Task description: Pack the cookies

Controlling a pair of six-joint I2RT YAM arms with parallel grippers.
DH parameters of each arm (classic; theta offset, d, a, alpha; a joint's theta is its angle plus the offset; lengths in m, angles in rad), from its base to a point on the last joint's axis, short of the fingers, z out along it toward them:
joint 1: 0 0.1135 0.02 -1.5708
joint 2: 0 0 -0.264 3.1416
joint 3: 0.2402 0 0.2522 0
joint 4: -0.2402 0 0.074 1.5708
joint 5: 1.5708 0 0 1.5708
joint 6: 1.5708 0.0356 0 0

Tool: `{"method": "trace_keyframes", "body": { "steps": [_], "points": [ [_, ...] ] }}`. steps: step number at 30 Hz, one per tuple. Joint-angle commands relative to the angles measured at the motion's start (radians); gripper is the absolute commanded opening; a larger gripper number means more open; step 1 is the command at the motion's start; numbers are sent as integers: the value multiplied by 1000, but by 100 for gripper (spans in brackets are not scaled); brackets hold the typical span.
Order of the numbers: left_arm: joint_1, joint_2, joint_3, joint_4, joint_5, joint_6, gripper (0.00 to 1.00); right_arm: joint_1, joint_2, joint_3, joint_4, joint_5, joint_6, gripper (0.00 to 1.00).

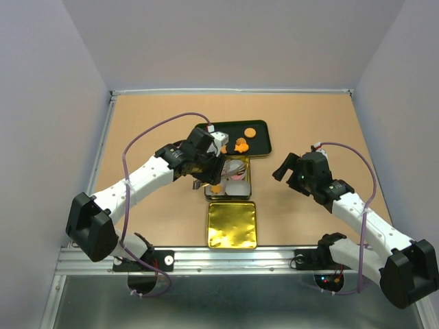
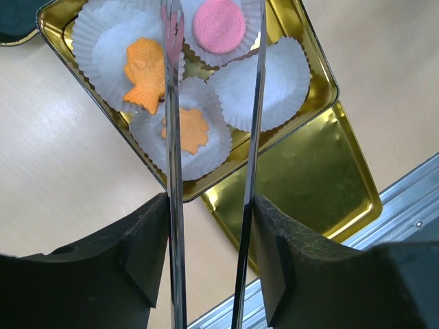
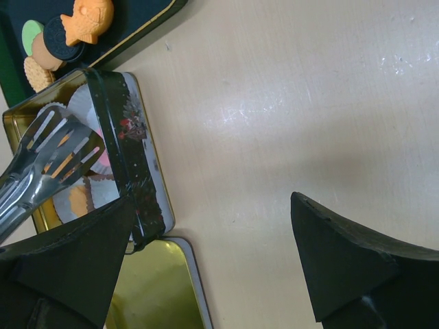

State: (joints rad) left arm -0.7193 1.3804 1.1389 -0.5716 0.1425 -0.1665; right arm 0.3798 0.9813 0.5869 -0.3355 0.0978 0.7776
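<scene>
Starting top view: left gripper point(image 1: 206, 164) hangs over the tin point(image 1: 248, 181) at table point(image 1: 309, 116) centre; lid point(image 1: 232, 225) just nearer, by the near edge; orange cookies point(image 1: 250, 132) on the tray point(image 1: 266, 144) at the far side. Off to the right, right gripper point(image 1: 283, 168) spread, holding nothing. Left wrist: gripper pinches tongs point(image 2: 171, 157); fish cookie point(image 2: 144, 75), pink cookie point(image 2: 219, 26) and a second orange cookie point(image 2: 192, 130) each sit in cups point(image 2: 264, 82) inside the tin. Right wrist: fingers point(image 3: 350, 267) wide apart over the table.
</scene>
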Motion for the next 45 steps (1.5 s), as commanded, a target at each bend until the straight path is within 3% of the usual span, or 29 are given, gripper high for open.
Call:
{"method": "trace_keyframes", "body": {
  "steps": [1,20,32,45],
  "points": [
    [-6,0,36,24,5,-1,61,-2,-16,-13,18,28,-9,100],
    [-6,40,289,-109,-20,44,60,-2,-4,-10,18,39,-8,100],
    [-5,210,496,-174,-135,59,58,-2,8,30,18,57,-66,100],
    [-5,474,702,-162,-224,19,57,-4,144,332,-77,-47,-242,100]
  ]
}}
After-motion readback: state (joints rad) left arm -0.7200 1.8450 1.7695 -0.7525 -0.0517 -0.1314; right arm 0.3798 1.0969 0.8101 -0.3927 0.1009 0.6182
